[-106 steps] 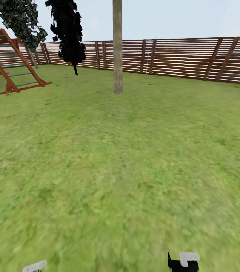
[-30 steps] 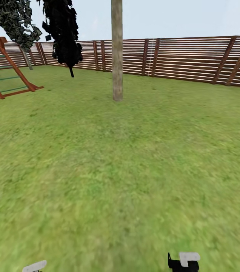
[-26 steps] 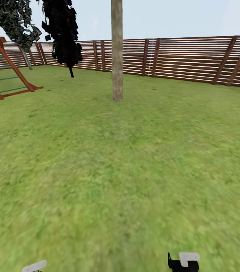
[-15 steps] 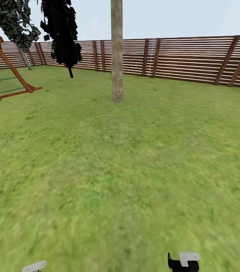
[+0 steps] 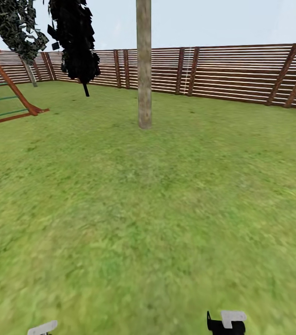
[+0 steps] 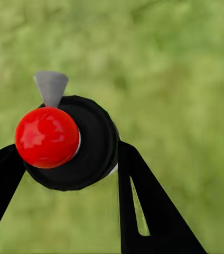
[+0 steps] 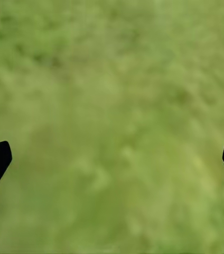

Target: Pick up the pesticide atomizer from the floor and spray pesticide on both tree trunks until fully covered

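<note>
Left hand (image 6: 64, 159) pinches the atomizer (image 6: 72, 143): black round body, red cap, grey nozzle, over grass. Right hand (image 7: 112, 159) spread wide, holding nothing, lawn (image 5: 157, 209) below. One thick pale tree trunk (image 5: 144, 65) ahead, well apart. One black-leaved tree (image 5: 76, 42), one fence (image 5: 241, 70), one climbing frame (image 5: 3, 88). No readable writing.
</note>
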{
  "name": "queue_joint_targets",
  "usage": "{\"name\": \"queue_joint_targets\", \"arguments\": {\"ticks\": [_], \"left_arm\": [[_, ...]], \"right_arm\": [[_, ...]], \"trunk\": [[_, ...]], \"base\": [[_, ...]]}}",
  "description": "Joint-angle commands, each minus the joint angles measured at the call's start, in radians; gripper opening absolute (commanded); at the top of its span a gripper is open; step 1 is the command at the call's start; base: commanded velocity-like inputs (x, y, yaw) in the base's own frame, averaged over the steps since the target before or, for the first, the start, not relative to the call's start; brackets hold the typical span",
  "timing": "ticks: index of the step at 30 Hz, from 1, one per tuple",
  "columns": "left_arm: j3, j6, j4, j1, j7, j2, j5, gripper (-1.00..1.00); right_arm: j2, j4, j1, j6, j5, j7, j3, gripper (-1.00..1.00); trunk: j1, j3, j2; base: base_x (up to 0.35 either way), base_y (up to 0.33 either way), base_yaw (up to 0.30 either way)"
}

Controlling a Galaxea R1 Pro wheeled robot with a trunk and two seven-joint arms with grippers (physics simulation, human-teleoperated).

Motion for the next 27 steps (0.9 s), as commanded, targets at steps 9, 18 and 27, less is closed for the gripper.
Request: {"name": "queue_joint_targets", "arguments": {"ticks": [9, 18, 27], "left_arm": [[0.000, -0.001, 0.000, 0.000, 0.000, 0.000, 0.000, -1.00], [0.000, -0.001, 0.000, 0.000, 0.000, 0.000, 0.000, -1.00], [0.000, -0.001, 0.000, 0.000, 0.000, 0.000, 0.000, -1.00]], "right_arm": [[0.000, 0.000, 0.000, 0.000, 0.000, 0.000, 0.000, 1.00], [0.000, 0.000, 0.000, 0.000, 0.000, 0.000, 0.000, 1.00], [0.000, 0.000, 0.000, 0.000, 0.000, 0.000, 0.000, 1.00]], "trunk": [[0.000, 0.000, 0.000], [0.000, 0.000, 0.000], [0.000, 0.000, 0.000]], "base": [[0.336, 0.000, 0.000], [0.336, 0.000, 0.000], [0.336, 0.000, 0.000]]}}
